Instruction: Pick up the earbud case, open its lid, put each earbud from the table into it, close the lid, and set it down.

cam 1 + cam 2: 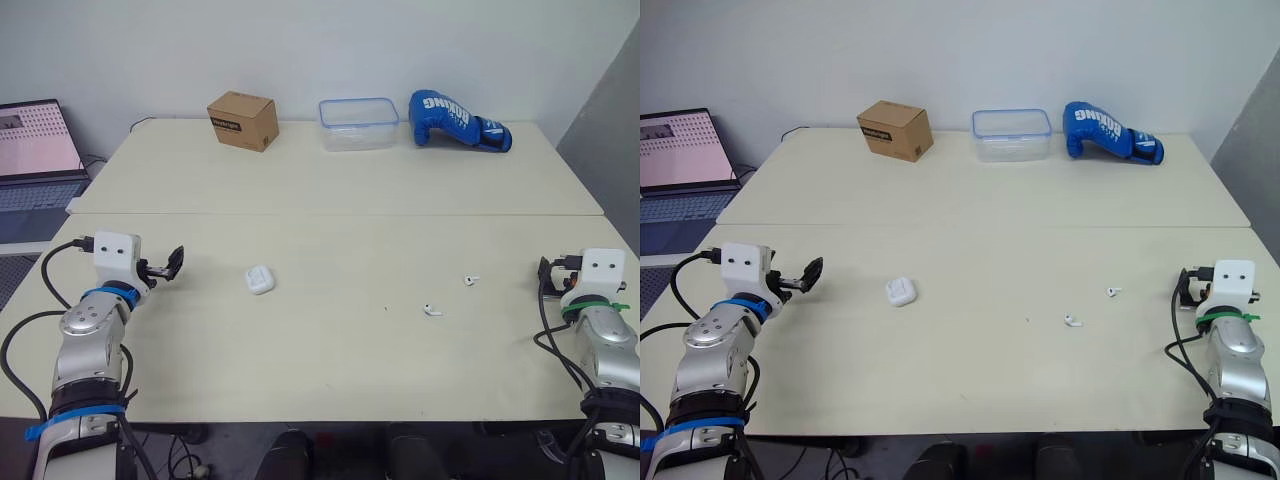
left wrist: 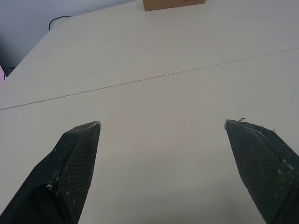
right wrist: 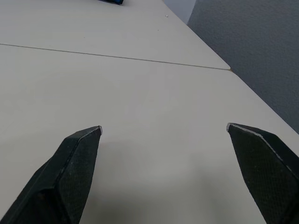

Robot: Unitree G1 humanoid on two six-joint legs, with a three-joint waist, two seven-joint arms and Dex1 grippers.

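Across the head view, the left gripper (image 1: pixel 170 266) is held low by the table's (image 1: pixel 330 370) left edge, forearm angled inward, near the earbud case (image 1: pixel 260 279). One earbud (image 1: pixel 432 310) and a second earbud (image 1: pixel 470 279) lie toward the right arm. The blue glove (image 1: pixel 455 118) reads "BOXING".

Left wrist view: fingers (image 2: pixel 77 154) spread wide, grasping nothing.

Right wrist view: the right gripper (image 3: pixel 163 128) is likewise released above bare tabletop.

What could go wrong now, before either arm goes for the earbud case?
The earbud case is small and lies flat, so the wide-open jaws might push it along instead of gripping it. The nearer earbud and farther earbud are tiny and loose; either could be flicked away when pinched.
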